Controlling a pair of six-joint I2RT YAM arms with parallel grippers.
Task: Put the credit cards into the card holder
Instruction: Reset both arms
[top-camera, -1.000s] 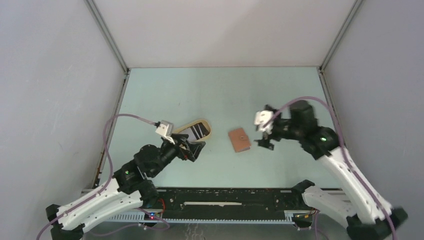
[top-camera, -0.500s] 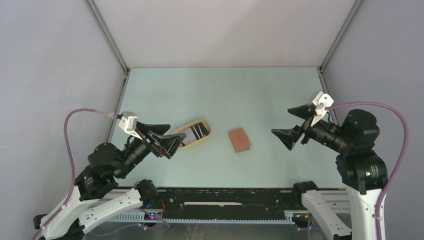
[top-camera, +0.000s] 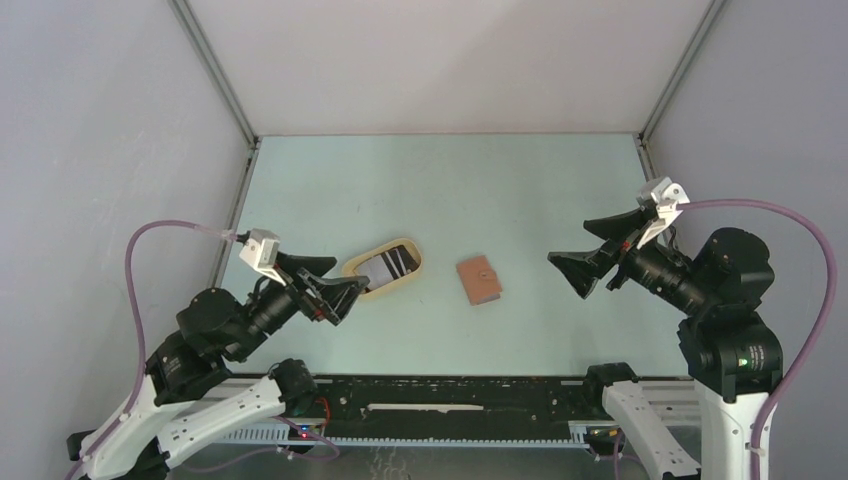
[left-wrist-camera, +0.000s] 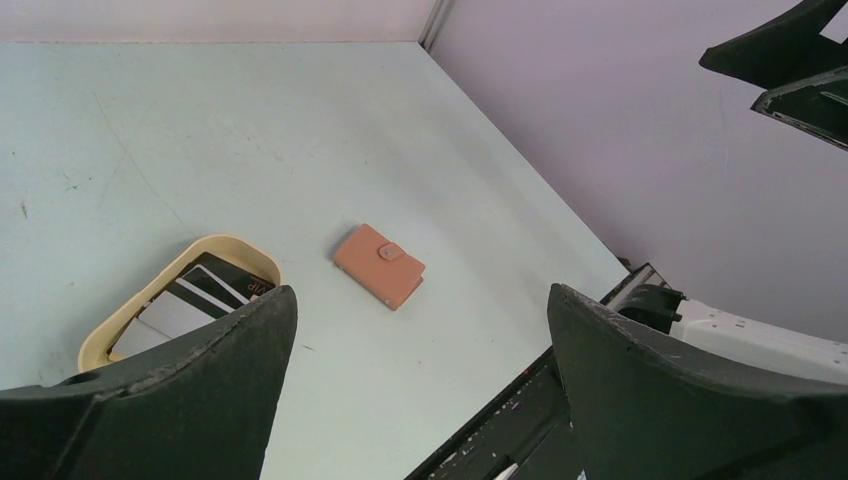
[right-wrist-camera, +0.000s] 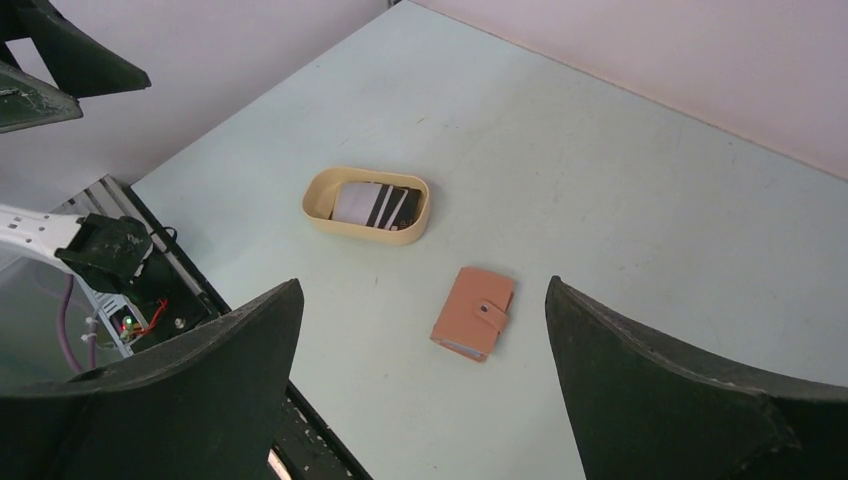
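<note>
The credit cards (top-camera: 385, 264) are lying in an overlapping stack inside a tan oval tray (top-camera: 417, 262) on the left half of the pale green table (top-camera: 400, 180). Black and pale grey-white faces with stripes are showing, though how many cards there are cannot be counted from these views. The tray's long axis is running from near-left to far-right in the overhead view.

Just to the tray's right, apart from it, the card holder (top-camera: 479, 280) is sitting flat with its snap tab fastened. It is folded shut, with its long axis pointing roughly away from the arms. No card is in it yet, so the task appears to be at its start.

The left gripper (top-camera: 351, 273) is hanging above the table with its jaws spread wide and nothing between them. Its tips are pointing at the near-left end of the tray, making it the closer claw to the cards. The right gripper (top-camera: 568, 243) is hovering to the right of the holder, its jaws likewise wide apart and empty, aimed leftward toward the wallet.

The holder is lying between the two claws, nearer the right one. It will likely need unsnapping and opening before any card can go in.
</note>
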